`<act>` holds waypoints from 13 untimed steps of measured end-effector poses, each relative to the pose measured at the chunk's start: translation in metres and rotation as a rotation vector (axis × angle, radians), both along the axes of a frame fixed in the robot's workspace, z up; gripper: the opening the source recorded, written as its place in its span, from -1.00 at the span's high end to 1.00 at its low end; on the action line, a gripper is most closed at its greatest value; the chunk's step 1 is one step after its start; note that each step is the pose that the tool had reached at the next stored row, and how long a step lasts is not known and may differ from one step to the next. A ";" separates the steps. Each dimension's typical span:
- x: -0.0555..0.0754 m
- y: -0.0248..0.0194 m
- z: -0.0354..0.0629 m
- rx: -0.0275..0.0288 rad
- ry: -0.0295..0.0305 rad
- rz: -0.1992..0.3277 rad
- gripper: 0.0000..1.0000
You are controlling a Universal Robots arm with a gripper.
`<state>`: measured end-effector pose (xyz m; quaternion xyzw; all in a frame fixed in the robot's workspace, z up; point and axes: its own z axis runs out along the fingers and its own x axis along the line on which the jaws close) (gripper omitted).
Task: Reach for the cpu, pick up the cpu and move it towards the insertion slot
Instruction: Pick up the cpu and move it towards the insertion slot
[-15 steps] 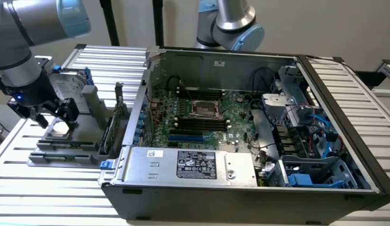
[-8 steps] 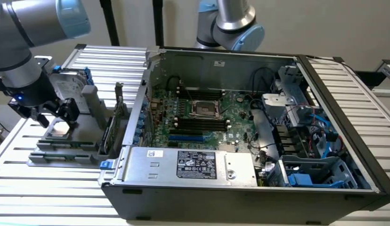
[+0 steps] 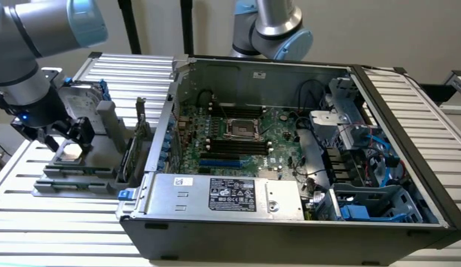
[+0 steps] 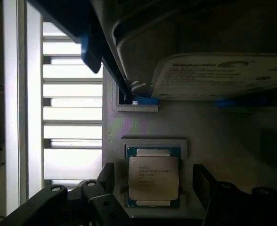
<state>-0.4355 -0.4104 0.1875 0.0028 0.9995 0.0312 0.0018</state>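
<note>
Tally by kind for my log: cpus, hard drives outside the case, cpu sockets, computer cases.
cpu: 1
hard drive: 1
insertion slot: 1
computer case: 1
Total: 4

**Fig.** Backgrd., exterior view. Rear: plain pale beige wall (image 3: 394, 33), evenly lit, no marks. Two black upright poles (image 3: 130, 28) stand in front of it, toward the exterior view's left. Work surface: table (image 3: 59, 222) w/ top of pale metal slats, narrow dark gaps betw. them; slatted top shows at both the exterior view's left and right. Light: soft, diffuse; shadows weak. Wrist view: the slats (image 4: 68, 94) look bright white, w/ thin dark lines betw. them.
</note>
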 end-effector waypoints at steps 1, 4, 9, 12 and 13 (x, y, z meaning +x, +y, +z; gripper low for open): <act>0.000 0.0000 -0.0005 0.0001 -0.0001 0.000 -0.54; 0.000 0.0000 -0.0012 0.0000 0.0000 0.000 -0.54; 0.000 -0.0001 -0.0026 0.0000 -0.0001 0.000 -0.54; 0.000 -0.0001 -0.0034 0.0000 -0.0001 0.000 -0.54; 0.000 -0.0001 -0.0035 0.0000 0.0000 0.000 -0.54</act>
